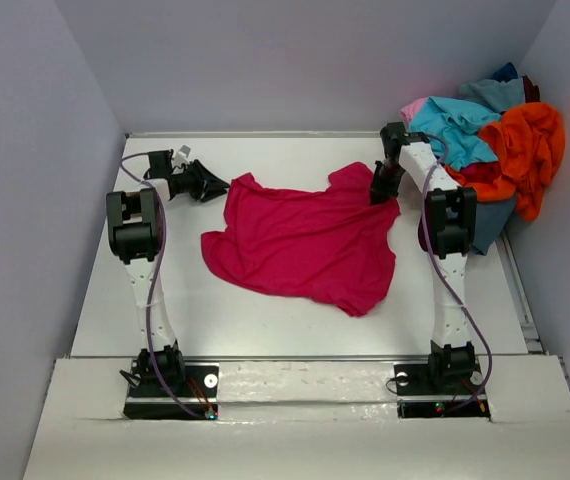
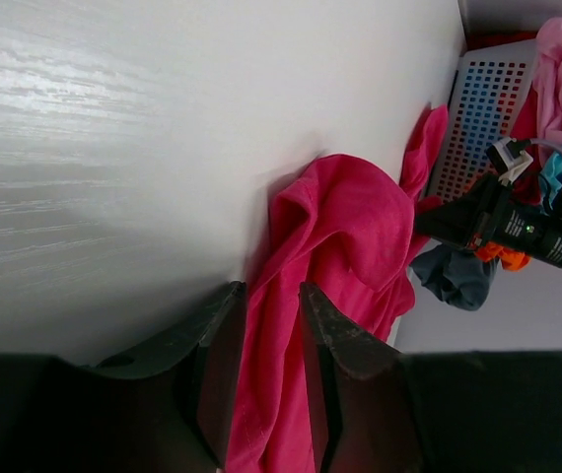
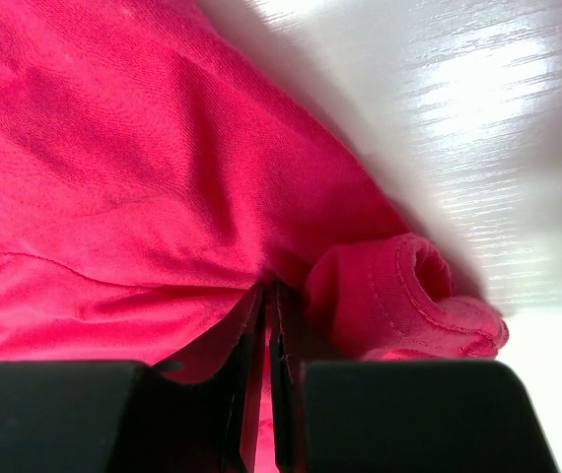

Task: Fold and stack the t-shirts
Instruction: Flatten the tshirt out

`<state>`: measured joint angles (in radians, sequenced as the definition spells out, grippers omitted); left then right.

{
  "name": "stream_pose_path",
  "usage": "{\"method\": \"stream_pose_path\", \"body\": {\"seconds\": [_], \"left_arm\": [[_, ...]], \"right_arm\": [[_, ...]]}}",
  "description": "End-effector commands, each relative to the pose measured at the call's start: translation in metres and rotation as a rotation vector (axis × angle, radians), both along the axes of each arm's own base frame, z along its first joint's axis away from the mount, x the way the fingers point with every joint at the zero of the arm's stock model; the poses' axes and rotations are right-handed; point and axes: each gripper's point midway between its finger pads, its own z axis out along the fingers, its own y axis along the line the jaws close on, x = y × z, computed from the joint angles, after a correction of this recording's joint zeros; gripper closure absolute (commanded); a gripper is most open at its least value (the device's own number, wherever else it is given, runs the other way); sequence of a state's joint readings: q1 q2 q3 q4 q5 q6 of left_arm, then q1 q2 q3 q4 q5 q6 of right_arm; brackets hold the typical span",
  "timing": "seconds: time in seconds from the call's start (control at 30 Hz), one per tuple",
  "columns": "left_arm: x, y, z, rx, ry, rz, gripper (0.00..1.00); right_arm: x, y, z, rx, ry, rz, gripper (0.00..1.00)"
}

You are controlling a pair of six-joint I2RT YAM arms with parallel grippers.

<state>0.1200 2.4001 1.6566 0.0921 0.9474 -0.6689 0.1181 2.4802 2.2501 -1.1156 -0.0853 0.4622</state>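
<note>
A crimson-magenta t-shirt point(image 1: 305, 240) lies crumpled and partly spread on the middle of the white table point(image 1: 265, 310). My left gripper point(image 1: 217, 186) sits low at the shirt's back left corner. In the left wrist view point(image 2: 271, 291) its jaws stand apart with a fold of the shirt point(image 2: 345, 227) in the gap. My right gripper point(image 1: 383, 190) is at the shirt's back right corner. In the right wrist view point(image 3: 269, 291) it is shut on the cloth point(image 3: 163, 177), beside a rolled hem point(image 3: 409, 286).
A heap of other t-shirts sits at the back right: orange point(image 1: 530, 145), turquoise point(image 1: 455, 130), pink point(image 1: 415, 107) and dark blue point(image 1: 505, 72). They fill a white perforated basket point(image 2: 478, 108). Grey walls close in the table on three sides.
</note>
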Motion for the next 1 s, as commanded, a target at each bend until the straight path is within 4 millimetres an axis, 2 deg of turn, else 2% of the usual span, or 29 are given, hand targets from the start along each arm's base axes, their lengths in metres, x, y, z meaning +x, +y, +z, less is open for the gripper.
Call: {"method": "stream_pose_path", "body": {"seconds": [0.0, 0.47, 0.63, 0.67, 0.97], "left_arm": [[0.002, 0.004, -0.012, 0.035, 0.021, -0.008, 0.58], [0.006, 0.01, -0.024, 0.088, 0.051, -0.01, 0.58], [0.008, 0.004, -0.023, 0.08, 0.046, -0.028, 0.58], [0.008, -0.002, -0.024, 0.078, 0.044, -0.04, 0.58], [0.003, -0.004, -0.033, 0.069, 0.06, -0.054, 0.58]], "right_arm": [[0.002, -0.007, 0.001, -0.019, 0.003, 0.001, 0.87], [0.0, -0.008, 0.001, -0.023, 0.006, 0.005, 0.88], [-0.001, -0.008, 0.002, -0.026, 0.006, 0.008, 0.88], [-0.002, -0.008, 0.001, -0.026, 0.009, 0.008, 0.88], [-0.002, -0.008, 0.002, -0.025, 0.006, 0.011, 0.88]]}}
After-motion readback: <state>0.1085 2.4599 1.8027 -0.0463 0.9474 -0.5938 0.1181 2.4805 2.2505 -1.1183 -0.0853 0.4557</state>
